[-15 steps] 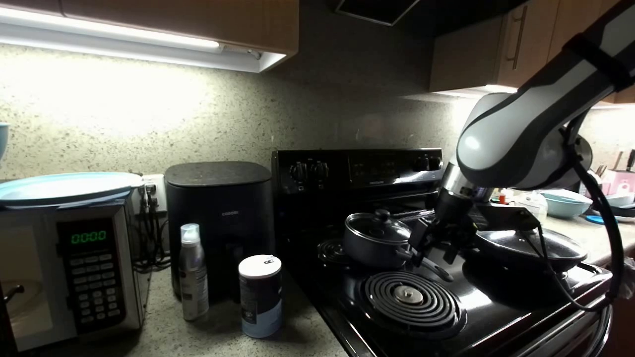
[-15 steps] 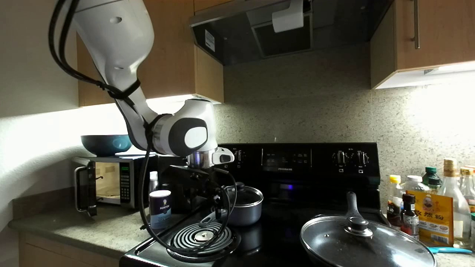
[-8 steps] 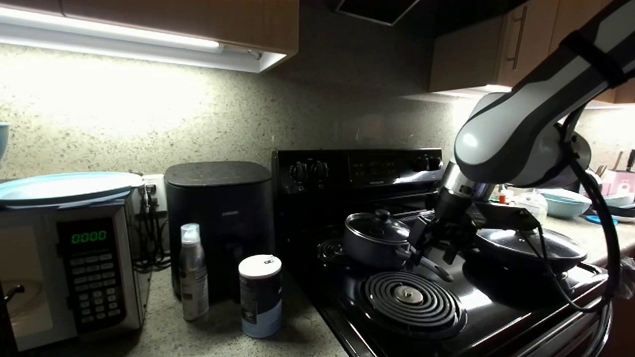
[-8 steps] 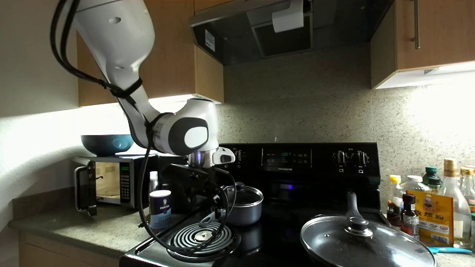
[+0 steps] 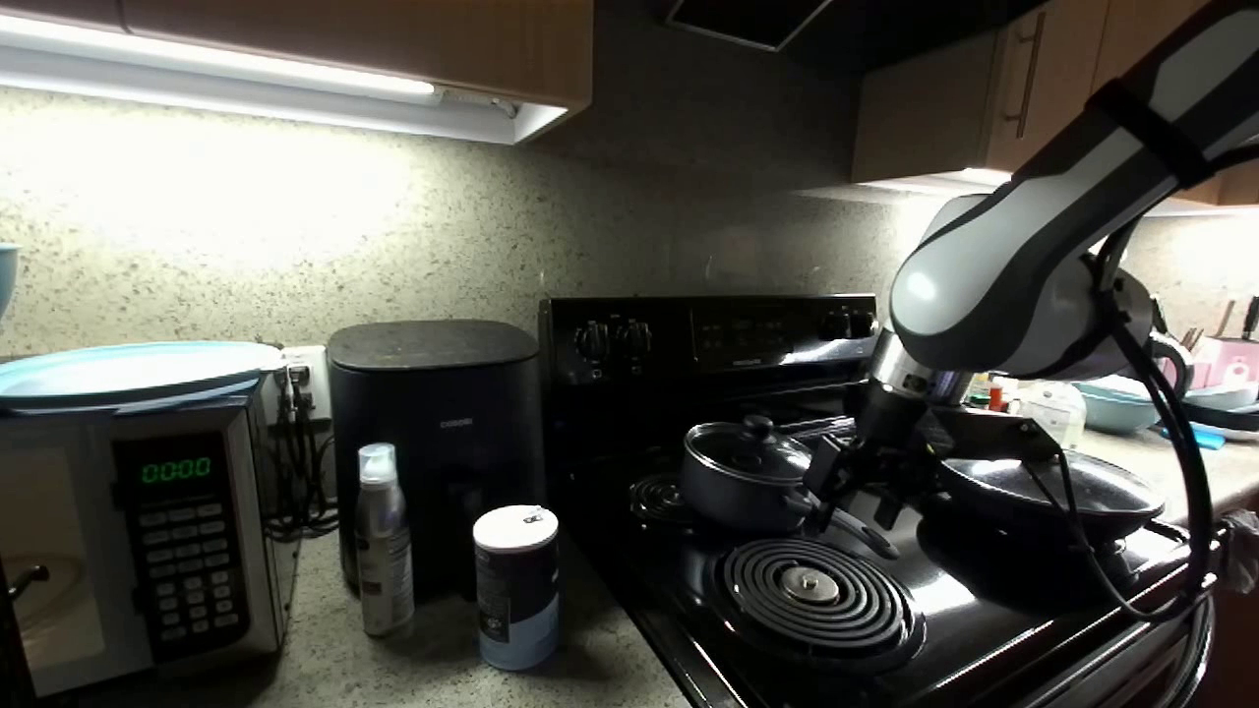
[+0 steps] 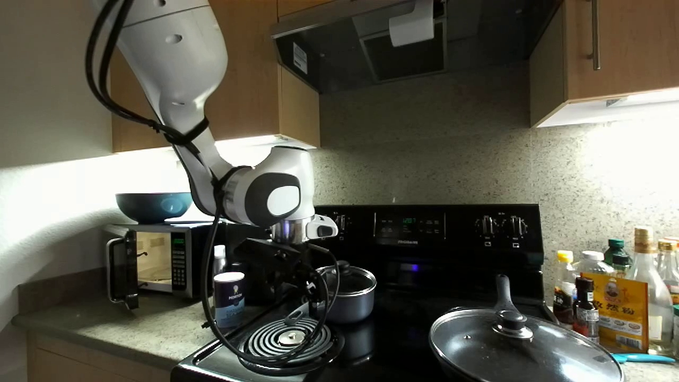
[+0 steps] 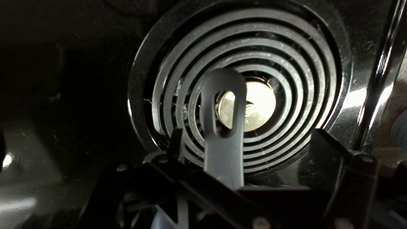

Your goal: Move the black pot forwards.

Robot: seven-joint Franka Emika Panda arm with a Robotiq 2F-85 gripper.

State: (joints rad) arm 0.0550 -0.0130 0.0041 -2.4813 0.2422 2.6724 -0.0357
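Positioned on glossy black stovetop, between grey spiral burner and knobbed black back panel: small round black pot with clear lid. Spread apart in wrist view, with flat grey slotted handle visible between: jaws.

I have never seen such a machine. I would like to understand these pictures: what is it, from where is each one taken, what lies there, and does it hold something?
It is a robot arm with a gripping tool at its end. Two pictures are taken from outside; the close one is taken from the arm itself, looking down. On the stove stand a small black pot and a wider lidded pan; a microwave and a canister are on the counter. In the close picture, the tool's fingers are apart, with the pot's handle showing between them, so nothing seems held.
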